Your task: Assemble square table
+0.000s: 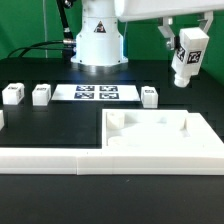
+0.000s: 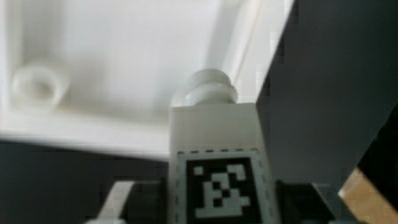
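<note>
my pincer [image 1: 187,42]: pinching short white tagged plastic block leg [image 1: 189,58] (tag showing) | leg raised over rim of large white square plastic slab [image 1: 160,137]

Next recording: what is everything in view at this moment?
tabletop: one, white, front, toward the exterior view's right.
marker board: one, white, table centre.
loose legs: three, white, tagged, two on the exterior view's left of the marker board, one on its right.
held leg: one, white, tagged, in the air above the tabletop's edge.
border bar: one, white, along the front.
robot base: one, white, behind the marker board.
gripper: one, shut on the held leg.
</note>
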`<action>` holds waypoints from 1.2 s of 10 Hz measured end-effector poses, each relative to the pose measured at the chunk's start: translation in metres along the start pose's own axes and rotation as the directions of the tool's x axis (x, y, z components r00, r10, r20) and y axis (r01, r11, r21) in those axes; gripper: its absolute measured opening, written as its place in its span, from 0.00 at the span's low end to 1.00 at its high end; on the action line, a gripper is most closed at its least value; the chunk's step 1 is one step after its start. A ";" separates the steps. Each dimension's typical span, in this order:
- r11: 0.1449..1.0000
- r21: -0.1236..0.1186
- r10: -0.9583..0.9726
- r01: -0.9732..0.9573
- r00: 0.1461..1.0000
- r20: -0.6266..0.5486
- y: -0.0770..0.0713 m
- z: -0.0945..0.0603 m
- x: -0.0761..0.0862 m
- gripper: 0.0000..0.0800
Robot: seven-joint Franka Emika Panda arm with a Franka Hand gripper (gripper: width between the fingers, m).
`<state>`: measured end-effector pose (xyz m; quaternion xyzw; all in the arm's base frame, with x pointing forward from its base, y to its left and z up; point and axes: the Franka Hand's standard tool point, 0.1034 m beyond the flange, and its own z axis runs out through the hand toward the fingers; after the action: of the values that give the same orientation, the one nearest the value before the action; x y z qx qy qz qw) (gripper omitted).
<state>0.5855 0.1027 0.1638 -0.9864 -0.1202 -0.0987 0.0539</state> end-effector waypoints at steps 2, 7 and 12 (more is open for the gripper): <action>0.997 -0.049 -0.071 0.064 0.982 -0.176 0.018 0.006 0.031 0.36; 0.992 -0.102 -0.096 0.068 0.947 -0.308 0.027 0.010 0.027 0.36; 0.995 -0.052 -0.095 0.085 0.962 -0.254 0.006 0.066 0.015 0.36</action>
<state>0.6138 0.1086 0.1020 -0.9597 -0.1549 -0.2301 0.0444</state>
